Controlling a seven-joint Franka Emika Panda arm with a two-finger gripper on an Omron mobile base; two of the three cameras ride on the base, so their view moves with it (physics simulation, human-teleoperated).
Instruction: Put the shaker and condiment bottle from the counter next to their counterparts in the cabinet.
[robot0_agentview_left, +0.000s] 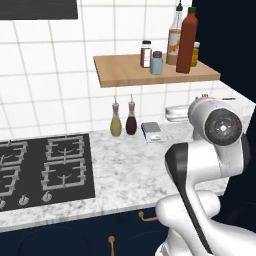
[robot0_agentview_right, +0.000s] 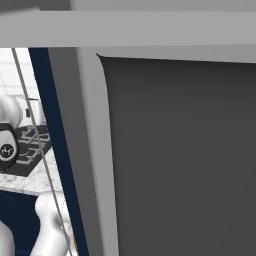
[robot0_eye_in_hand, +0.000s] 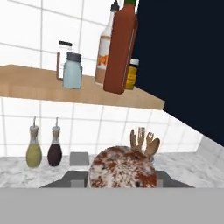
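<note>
The condiment bottle (robot0_agentview_left: 187, 42) stands upright on the cabinet (robot0_agentview_left: 125, 74), just in front of the clear bottle with orange label (robot0_agentview_left: 174, 40), and the shaker (robot0_agentview_left: 195, 54) is beside it at the right end. The pale blue shaker (robot0_agentview_left: 156, 63) and the brown-and-white shaker (robot0_agentview_left: 145, 54) stand to the left. The end effector has its fingers apart, holding a round, red-and-white speckled object.

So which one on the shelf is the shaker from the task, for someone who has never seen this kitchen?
Find the wooden shelf on the white tiled wall. At its right end the tall red bottle stands in front. The shaker is tucked just behind it: tiny, yellow, light-capped, unlike the pale blue shaker further left.
</note>
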